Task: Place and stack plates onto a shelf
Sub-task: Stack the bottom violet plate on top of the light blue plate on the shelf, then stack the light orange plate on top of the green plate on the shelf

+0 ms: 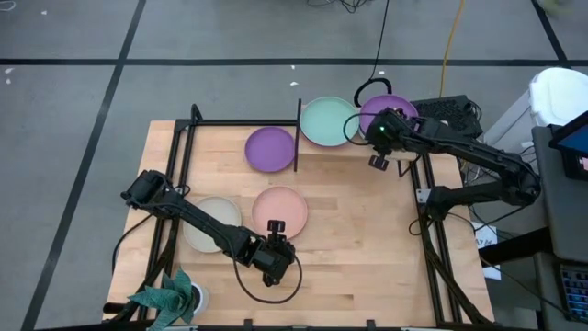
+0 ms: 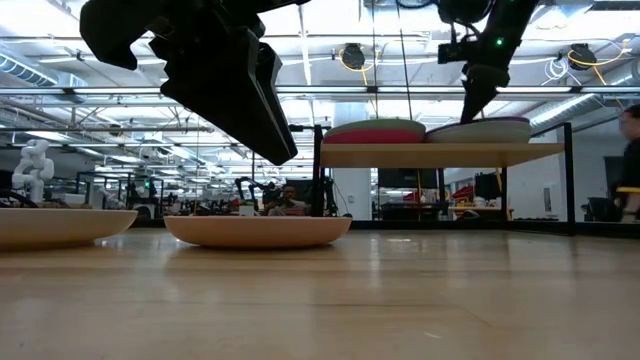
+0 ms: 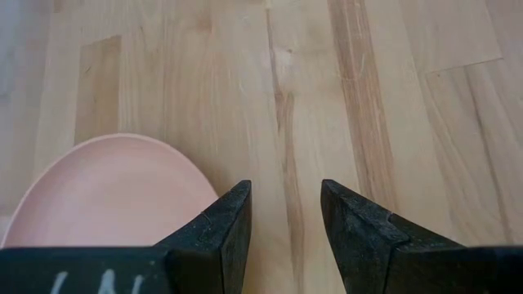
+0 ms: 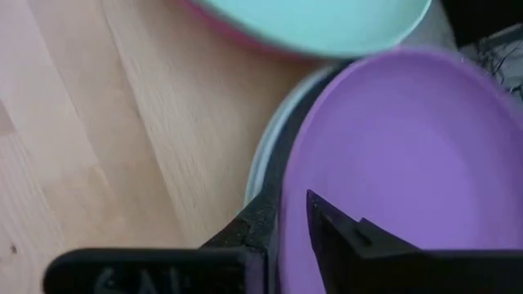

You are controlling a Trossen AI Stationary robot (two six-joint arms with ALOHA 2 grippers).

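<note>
The shelf [image 2: 440, 154] stands raised at the table's far right. On it the mint green plate [image 1: 328, 121] lies on the magenta plate [image 2: 375, 137]. Beside them a purple plate [image 1: 390, 112] lies over a pale plate [image 4: 260, 167]. My right gripper [image 1: 375, 136] is at this purple plate's rim, shut on it. The peach plate [image 1: 280, 210] rests flat on the table. My left gripper [image 1: 274, 227] hovers open at the peach plate's near edge, its fingers [image 3: 221, 220] over bare wood beside the peach plate [image 3: 106, 196]. My right gripper [image 4: 286, 224] pinches the purple plate's rim [image 4: 288, 192] on the near side, one finger inside the plate and one outside. The fingers come from above, slanting down. The plate sits on the pale plate beneath it on the shelf.
The beige plate [image 1: 213, 223] lies left of the peach one, and a second purple plate [image 1: 270, 149] sits left of the shelf's black upright [image 1: 298, 138]. A teal object [image 1: 170, 296] is at the near left corner. A person [image 2: 630, 150] stands beyond the table.
</note>
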